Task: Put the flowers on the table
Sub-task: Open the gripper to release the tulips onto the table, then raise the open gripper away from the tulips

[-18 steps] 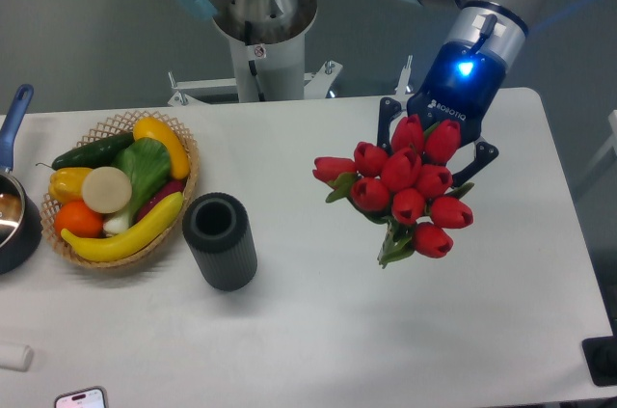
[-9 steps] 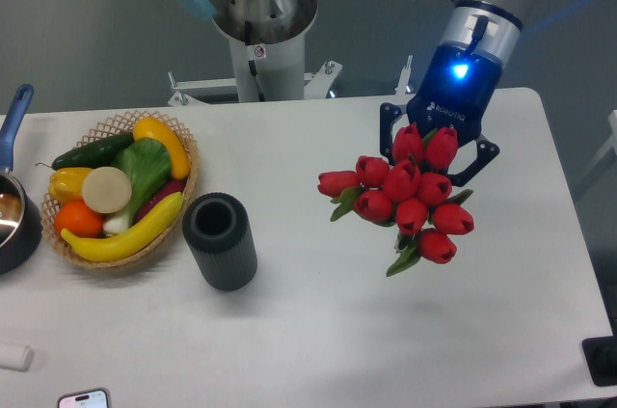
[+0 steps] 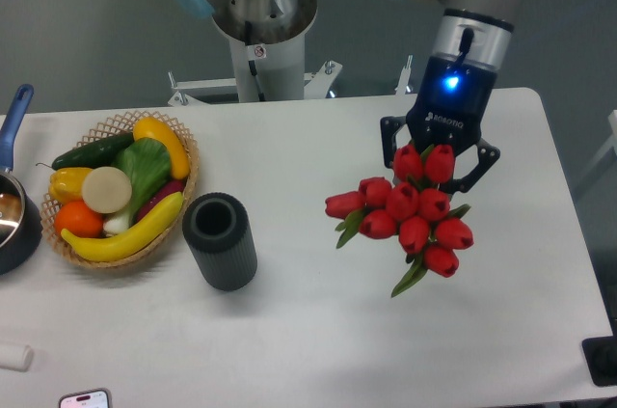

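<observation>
The gripper (image 3: 439, 159) points slantwise down over the right half of the table (image 3: 318, 331), its fingers clamped on the flowers (image 3: 410, 215). The red tulip heads face the camera and hide the stems; a green leaf pokes out below. The bunch hangs clear of the tabletop. To the left stand a dark vase (image 3: 221, 240) and a basket (image 3: 120, 191) of fruit and vegetables.

text: "ROBOTIQ" | on: hand (image 3: 440, 159) body, white letters | other labels: unreadable
</observation>
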